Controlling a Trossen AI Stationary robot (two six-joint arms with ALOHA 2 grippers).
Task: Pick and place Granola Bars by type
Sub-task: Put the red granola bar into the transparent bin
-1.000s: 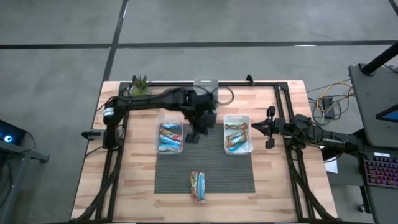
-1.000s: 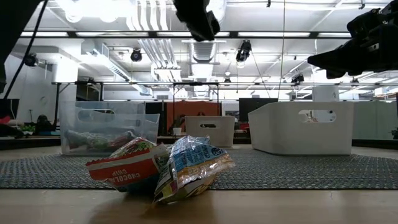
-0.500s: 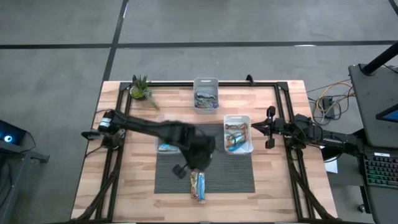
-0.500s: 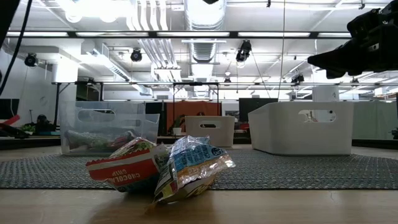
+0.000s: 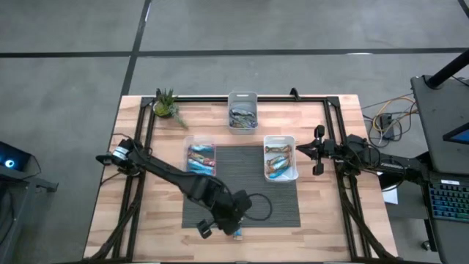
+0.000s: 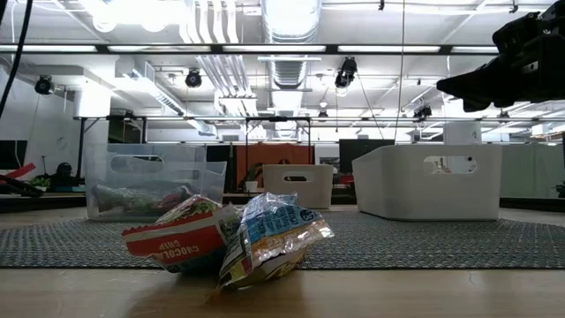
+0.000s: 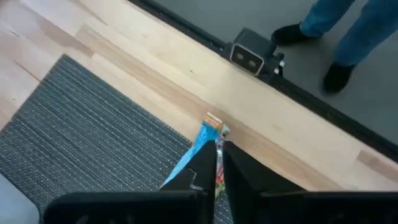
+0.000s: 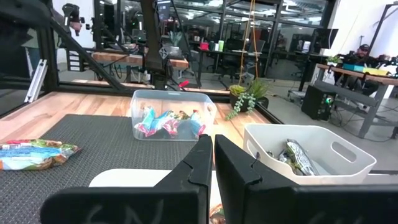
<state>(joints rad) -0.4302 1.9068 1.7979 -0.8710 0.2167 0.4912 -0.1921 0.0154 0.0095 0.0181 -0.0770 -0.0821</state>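
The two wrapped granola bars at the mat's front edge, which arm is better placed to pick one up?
Left. Its pincer hangs right over the two shiny wrapped bars, while the right pincer waits by the white plastic bin.

Near mat edge blocked by the left arm; mat centre left free.

The dark mat [image 5: 242, 183] is taken as landmark. Its middle, between the clear bin [image 5: 200, 160] and the white bin [image 5: 281, 158] at its two far corners, lies bare and passable. Its near edge is occupied by the left claw [image 5: 236, 224], shut above two loose granola bars [image 6: 229, 238]. A third bin [image 5: 243, 111] stands beyond the mat. The right claw [image 5: 302, 149], shut, is held just beside the white bin.
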